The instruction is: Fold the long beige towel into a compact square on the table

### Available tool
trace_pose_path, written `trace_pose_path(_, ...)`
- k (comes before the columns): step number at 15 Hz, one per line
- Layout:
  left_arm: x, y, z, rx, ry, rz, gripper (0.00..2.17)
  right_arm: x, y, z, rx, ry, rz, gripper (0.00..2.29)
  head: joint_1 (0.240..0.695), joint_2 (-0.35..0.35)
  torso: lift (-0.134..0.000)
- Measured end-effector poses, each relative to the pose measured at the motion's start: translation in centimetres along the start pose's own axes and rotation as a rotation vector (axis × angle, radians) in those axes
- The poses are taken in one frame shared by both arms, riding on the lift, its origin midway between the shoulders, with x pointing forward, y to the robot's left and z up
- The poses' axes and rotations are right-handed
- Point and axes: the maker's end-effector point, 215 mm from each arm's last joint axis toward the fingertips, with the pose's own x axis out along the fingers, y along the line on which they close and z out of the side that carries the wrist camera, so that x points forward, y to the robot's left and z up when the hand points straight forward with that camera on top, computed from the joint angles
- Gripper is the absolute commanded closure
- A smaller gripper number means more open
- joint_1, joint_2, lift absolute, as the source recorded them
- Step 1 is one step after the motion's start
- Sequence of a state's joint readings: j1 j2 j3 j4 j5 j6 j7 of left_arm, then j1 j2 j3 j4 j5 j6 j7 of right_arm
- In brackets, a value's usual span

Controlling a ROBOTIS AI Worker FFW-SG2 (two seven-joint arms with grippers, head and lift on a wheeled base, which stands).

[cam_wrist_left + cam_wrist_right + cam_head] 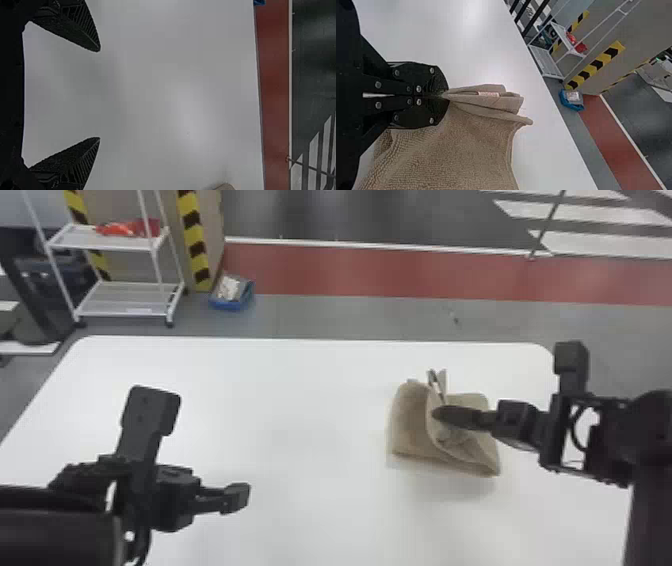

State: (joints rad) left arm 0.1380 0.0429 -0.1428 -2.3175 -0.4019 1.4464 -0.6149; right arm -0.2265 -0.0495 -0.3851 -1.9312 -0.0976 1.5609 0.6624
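Left hand (239, 496): over the table (300, 390), fingers spread wide with nothing between them. Right hand (440, 413): fingers closed on a pinched, layered edge of the towel (412, 425), which lies bunched and partly folded on the table's right side, near the far right corner. In the right wrist view, a small label (488, 94) shows among the gripped layers.

Beige towel (411, 425), loosely folded, its upper layers pinched together, at the white table's (300, 415) right side
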Motion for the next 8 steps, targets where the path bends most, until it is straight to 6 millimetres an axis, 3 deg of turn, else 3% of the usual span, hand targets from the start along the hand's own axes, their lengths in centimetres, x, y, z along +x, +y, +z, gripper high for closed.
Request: trace_pose_path(8, 0.0, 0.2, 0.2, 0.004, -0.008, 0.004, 0.09, -0.5, -1.8, 0.3, 0.043, -0.028, -0.048, 1.50, 0.695, -0.124, -0.124)
